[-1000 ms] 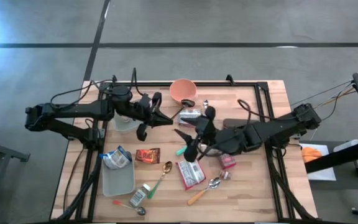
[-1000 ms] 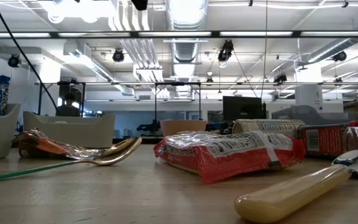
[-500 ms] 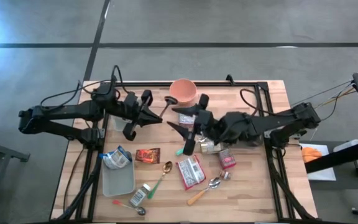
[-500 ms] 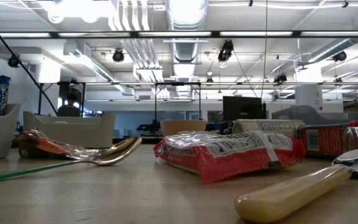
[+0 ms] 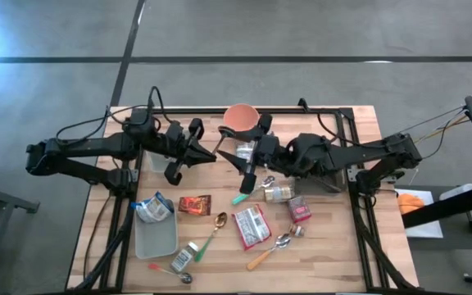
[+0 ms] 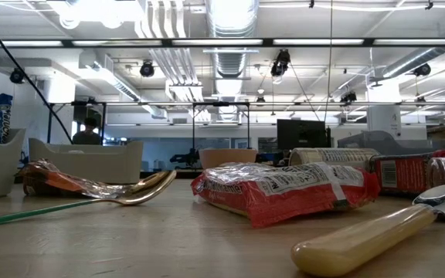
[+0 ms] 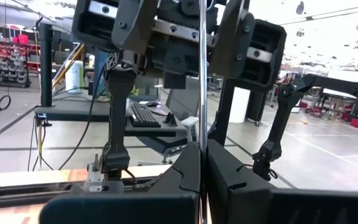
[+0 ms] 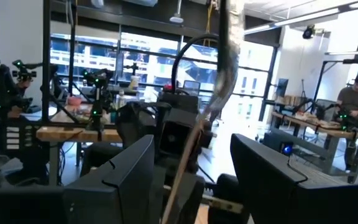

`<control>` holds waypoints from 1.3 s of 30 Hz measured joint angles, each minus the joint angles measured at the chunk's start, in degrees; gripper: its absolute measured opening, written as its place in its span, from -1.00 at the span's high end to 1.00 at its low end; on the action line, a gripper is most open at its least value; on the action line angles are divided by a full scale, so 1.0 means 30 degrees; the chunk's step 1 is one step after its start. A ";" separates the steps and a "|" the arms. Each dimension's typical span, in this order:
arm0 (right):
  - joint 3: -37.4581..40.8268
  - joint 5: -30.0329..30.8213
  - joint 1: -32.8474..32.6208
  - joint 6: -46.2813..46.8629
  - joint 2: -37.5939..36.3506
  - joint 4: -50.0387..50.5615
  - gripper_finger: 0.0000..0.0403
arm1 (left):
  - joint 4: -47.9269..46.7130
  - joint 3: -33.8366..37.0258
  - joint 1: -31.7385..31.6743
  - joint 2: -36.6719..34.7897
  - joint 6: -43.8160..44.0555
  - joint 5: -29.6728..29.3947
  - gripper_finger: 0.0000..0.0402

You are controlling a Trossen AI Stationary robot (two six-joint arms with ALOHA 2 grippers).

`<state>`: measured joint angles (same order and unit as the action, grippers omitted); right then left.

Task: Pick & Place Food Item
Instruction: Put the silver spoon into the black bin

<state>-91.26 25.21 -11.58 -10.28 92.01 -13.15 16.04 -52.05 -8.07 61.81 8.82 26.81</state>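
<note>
High view: closed left claw [image 5: 209, 156] faces parted right claw [image 5: 238, 156] beside orange bowl [image 5: 241, 120], packets [image 5: 252, 227] below

A bowl [image 5: 241, 119] sits at the tabletop's [image 5: 334, 254] far edge, midway along. A tray [image 5: 156, 238] holding a pouch [image 5: 152, 208] lies toward the near left corner. Packets [image 5: 252, 227] and spoons [image 5: 283, 240] lie between it and the right edge.

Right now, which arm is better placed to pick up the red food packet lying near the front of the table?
Probably the right. The right gripper is open and nearer the red packet; the left gripper is shut and farther left.
</note>
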 joint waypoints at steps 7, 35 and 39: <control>0.0000 0.0068 0.0314 0.0302 0.0000 0.0062 -0.04 | 0.0770 0.0000 0.0143 0.0849 0.0153 0.0013 1.00; -0.0007 -0.0066 0.0343 0.0436 -0.0051 0.1194 0.94 | 0.1149 -0.0124 0.0115 0.0827 0.2090 0.0299 0.66; -0.0007 0.0012 0.0343 0.0458 -0.0051 0.1449 0.95 | 0.1105 -0.0124 0.0115 0.0827 0.2237 0.0357 0.52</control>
<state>-91.29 25.25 -10.55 -8.91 91.85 -8.80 19.35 -52.42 -7.73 64.29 15.53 27.88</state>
